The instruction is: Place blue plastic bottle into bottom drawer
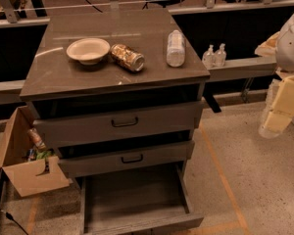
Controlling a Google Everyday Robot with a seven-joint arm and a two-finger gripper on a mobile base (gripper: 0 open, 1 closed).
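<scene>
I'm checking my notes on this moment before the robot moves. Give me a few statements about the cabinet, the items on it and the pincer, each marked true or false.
1. The bottom grey-brown cabinet drawer is pulled open. True.
2. The small clear blue-labelled plastic bottle is in that drawer. False: it is on the cabinet top, right of the gold patterned can.
3. The gold can lies on its side beside the pale round bowl. True.
4. The pincer grips the bottle. False: it hangs at the view's right edge, apart from the cabinet.
5. The two small clear pump bottles stand on the cabinet top. False: they stand on the ledge behind it.
</scene>
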